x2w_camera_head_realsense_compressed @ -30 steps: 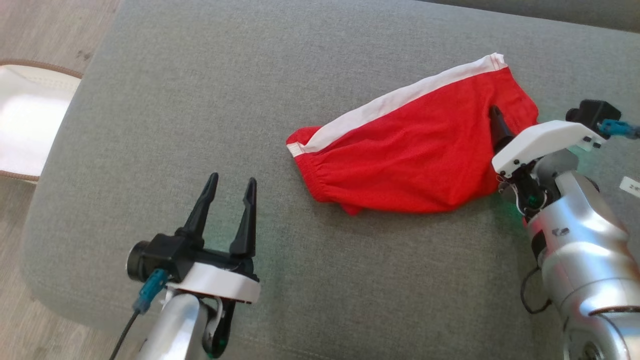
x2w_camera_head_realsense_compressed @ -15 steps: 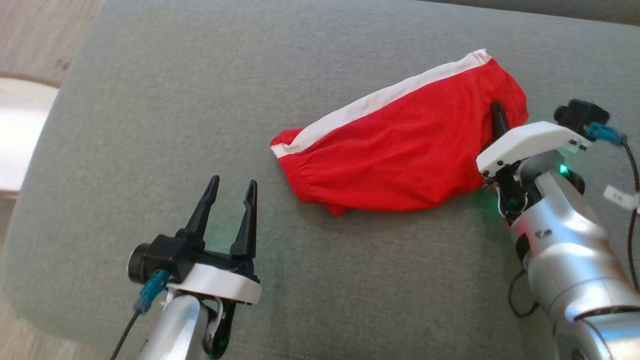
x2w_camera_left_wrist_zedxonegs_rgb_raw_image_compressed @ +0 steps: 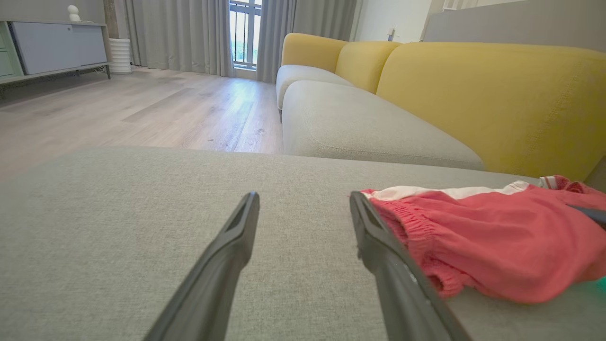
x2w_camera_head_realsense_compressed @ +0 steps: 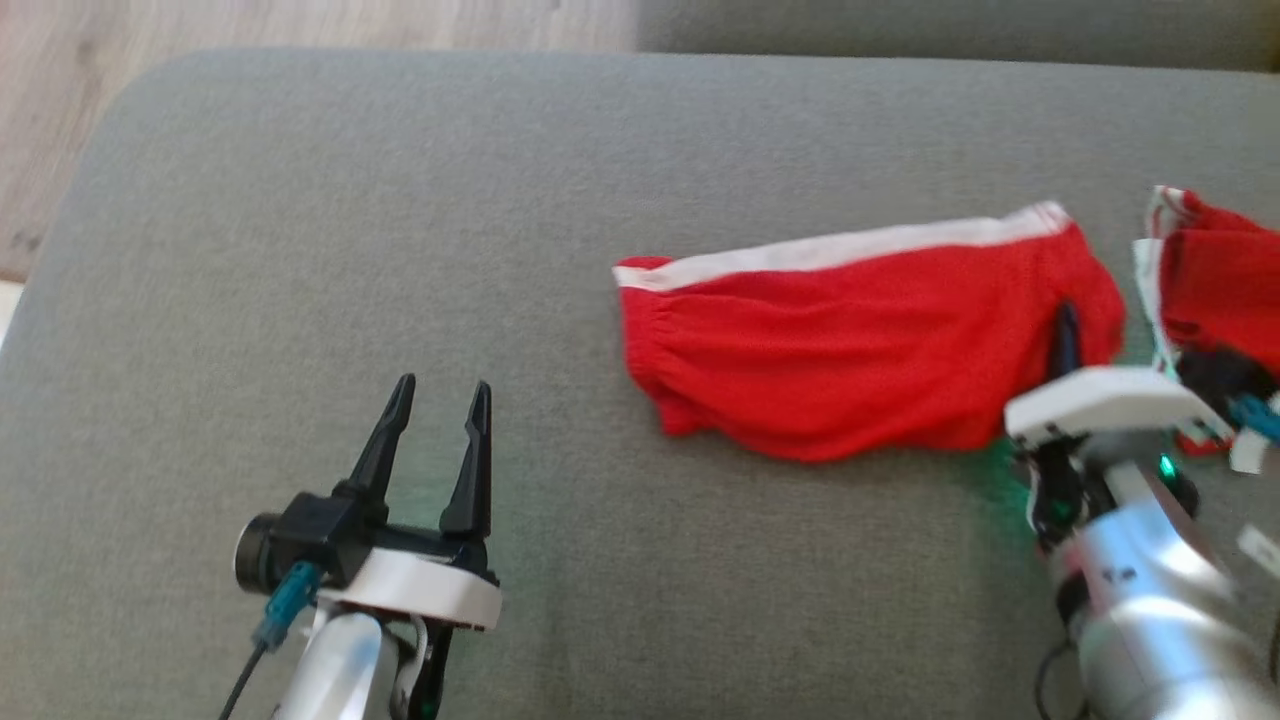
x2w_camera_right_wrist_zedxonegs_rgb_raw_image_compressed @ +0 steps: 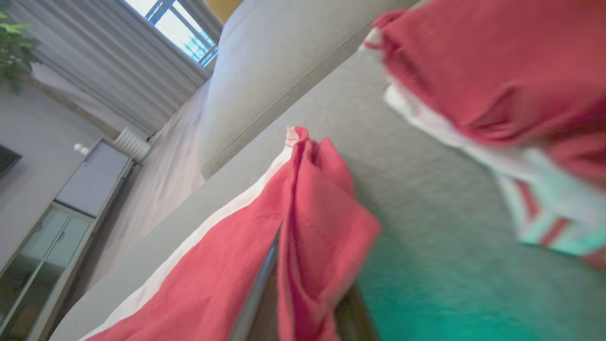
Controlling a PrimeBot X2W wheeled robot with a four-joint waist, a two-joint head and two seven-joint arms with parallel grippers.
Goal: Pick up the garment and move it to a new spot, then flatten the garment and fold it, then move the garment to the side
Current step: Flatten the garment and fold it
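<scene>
A grey cushion (x2w_camera_head_realsense_compressed: 400, 250) with a rounded far-left corner carries 2 things. The red shorts (x2w_camera_head_realsense_compressed: 850, 340), with 1 white side stripe, lie right of its middle, waistband toward the left edge. A crumpled red-and-white garment (x2w_camera_head_realsense_compressed: 1220, 270) lies just beside them at the right edge.

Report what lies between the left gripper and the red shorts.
Just bare grey cushion separates left gripper from red shorts, per the head view.

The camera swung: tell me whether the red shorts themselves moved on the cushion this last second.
Yes. The red shorts, held by the right gripper, have turned: their white stripe slanted against the cushion's far edge, now runs nearly parallel to it.
</scene>
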